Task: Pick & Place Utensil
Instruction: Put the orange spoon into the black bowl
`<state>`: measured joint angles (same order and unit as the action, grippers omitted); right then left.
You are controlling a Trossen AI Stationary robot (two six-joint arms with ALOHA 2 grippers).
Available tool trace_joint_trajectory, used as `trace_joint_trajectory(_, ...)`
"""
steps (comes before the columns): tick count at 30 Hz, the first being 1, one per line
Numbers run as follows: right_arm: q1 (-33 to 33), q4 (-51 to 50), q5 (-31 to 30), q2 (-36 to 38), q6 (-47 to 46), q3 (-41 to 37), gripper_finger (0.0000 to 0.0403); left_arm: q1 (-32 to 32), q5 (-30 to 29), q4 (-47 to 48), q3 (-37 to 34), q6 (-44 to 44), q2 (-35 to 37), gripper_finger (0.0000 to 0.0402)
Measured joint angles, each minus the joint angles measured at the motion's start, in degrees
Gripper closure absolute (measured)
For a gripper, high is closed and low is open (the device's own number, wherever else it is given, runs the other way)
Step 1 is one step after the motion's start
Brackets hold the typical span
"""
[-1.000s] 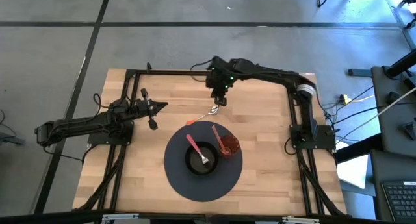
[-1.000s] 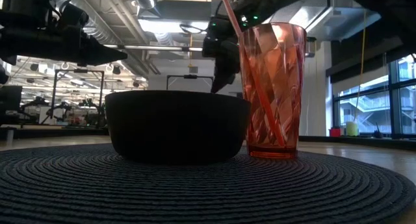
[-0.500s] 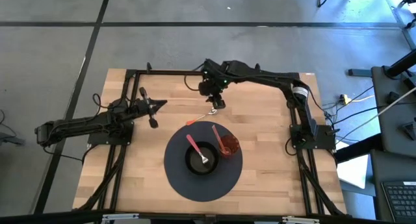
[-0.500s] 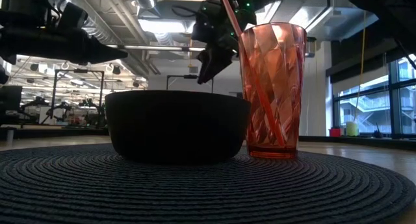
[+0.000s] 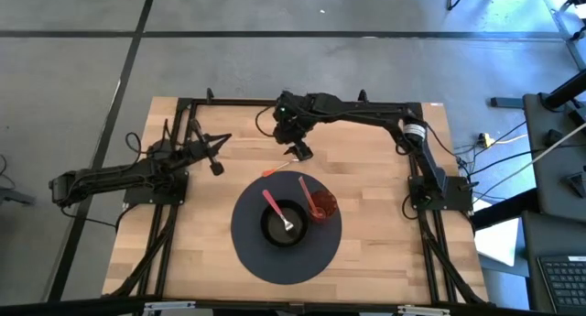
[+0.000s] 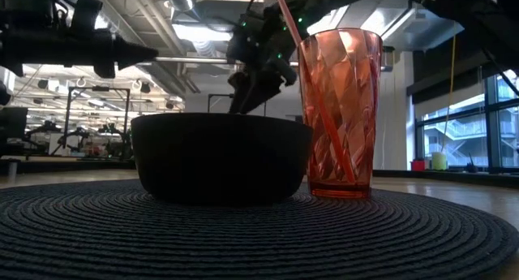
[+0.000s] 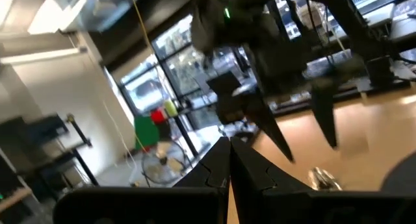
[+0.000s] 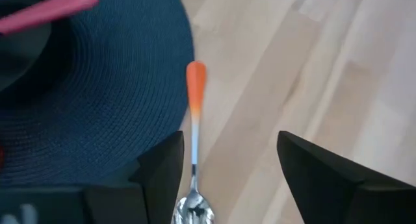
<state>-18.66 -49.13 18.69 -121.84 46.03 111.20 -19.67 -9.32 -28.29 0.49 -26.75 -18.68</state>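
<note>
The right gripper [image 8: 224, 175] stands spread over the fork [image 8: 194, 143], which lies flat on the table [image 8: 325, 68] just beside the mat [image 8: 97, 120]; light, stiff and likely slippery, it seems best pinched across its thin neck; the left gripper [image 5: 218, 142] waits apart, pressed together.

Wood table [image 5: 197, 234]: dark placemat [image 5: 252, 252], orange-handled fork [image 5: 282, 164].
</note>
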Motion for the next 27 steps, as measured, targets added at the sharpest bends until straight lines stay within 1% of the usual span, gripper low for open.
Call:
trace_joint_trajectory(6,1.1,-0.3,-0.7,-3.2,0.6,0.0,0.016,0.0,0.1,-1.6,0.0,-5.6,0.0,0.0398)
trace_joint_trajectory(12,2.0,-0.7,-1.1,-4.7,0.7,0.0,0.016,0.0,0.2,-1.6,0.0,-7.9,0.0,0.0398)
trace_joint_trajectory(27,3.8,-2.5,-1.7,-9.7,3.6,0.0,0.016,0.0,0.4,-1.9,0.0,-5.5,0.0,0.0398)
